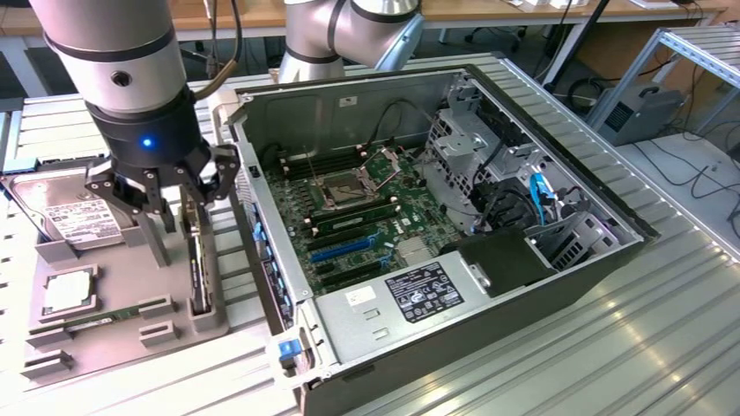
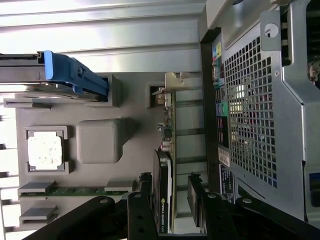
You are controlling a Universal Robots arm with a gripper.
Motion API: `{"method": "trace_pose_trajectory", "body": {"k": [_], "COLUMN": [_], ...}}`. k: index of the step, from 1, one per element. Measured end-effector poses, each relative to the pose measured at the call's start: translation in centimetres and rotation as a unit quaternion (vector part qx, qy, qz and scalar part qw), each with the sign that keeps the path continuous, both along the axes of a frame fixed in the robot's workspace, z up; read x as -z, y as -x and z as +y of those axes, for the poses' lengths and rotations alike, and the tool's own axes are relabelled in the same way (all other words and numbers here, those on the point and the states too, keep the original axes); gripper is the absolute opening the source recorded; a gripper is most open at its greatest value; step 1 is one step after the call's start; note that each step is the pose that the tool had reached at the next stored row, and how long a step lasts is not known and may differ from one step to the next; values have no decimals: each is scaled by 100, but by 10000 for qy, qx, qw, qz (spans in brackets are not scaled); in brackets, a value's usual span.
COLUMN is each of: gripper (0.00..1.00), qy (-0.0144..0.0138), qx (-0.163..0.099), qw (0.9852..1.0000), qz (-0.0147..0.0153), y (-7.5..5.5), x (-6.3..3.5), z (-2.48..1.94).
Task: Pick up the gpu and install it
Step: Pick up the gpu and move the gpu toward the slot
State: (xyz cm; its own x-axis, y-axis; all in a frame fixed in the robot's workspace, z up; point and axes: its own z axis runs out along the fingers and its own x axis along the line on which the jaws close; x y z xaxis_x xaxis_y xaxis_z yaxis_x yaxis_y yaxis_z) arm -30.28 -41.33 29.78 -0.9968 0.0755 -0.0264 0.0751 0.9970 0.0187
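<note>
One black two-finger gripper (image 1: 189, 212) on the grey arm hangs over the grey moulded fixture tray (image 1: 121, 334), at the exterior view's left, beside the open black-and-silver computer case (image 1: 463, 351). Jaws are spread wide, straddling the gpu (image 1: 199, 269), a thin flat card with a black face and a brownish-green board. It stands on its long edge in a tray slot, on the side nearest the case. In the wrist view the gpu (image 2: 162, 187) runs between the two fingers (image 2: 196, 192). There is a clear gap on the case side. The other finger is just beside the black face, possibly touching, hard to tell. The card's silver metal bracket (image 2: 170, 82) sits at the end far from the gripper (image 2: 170, 182). The card is not lifted and is seated in the slot. Also on the tray are a silver hard drive with a white label (image 1: 69, 221), a square silver processor chip (image 1: 68, 290) and a narrow green memory stick (image 1: 99, 319). The wrist view shows the tray (image 2: 100, 142), a blue plastic latch (image 2: 75, 75) on the drive, the chip (image 2: 45, 150) and the stick (image 2: 75, 191). The case lies on its side with the green motherboard (image 1: 359, 225) exposed. Its perforated rear panel (image 2: 250, 115) is near the card.
</note>
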Motion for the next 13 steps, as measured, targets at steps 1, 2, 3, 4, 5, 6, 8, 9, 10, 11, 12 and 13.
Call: {"method": "trace_pose_trajectory", "body": {"k": [1, 2, 3, 4, 5, 6, 8, 9, 10, 11, 12, 13], "gripper": [42, 42, 42, 42, 42, 42, 42, 42, 42, 42, 42, 42], "qy": [0, 0, 0, 0, 0, 0, 0, 0, 0, 0, 0, 0], "qx": [0, 0, 0, 0, 0, 0, 0, 0, 0, 0, 0, 0], "qw": [10000, 10000, 10000, 10000, 10000, 10000, 10000, 10000, 10000, 10000, 10000, 10000], "qz": [0, 0, 0, 0, 0, 0, 0, 0, 0, 0, 0, 0], "y": [0, 0, 0, 0, 0, 0, 0, 0, 0, 0, 0, 0], "x": [4, 7, 9, 13, 16, 18, 24, 26, 28, 30, 32, 35], "z": [0, 0, 0, -1, -1, -1, -1, -1, -1, -1, -1, -2]}}
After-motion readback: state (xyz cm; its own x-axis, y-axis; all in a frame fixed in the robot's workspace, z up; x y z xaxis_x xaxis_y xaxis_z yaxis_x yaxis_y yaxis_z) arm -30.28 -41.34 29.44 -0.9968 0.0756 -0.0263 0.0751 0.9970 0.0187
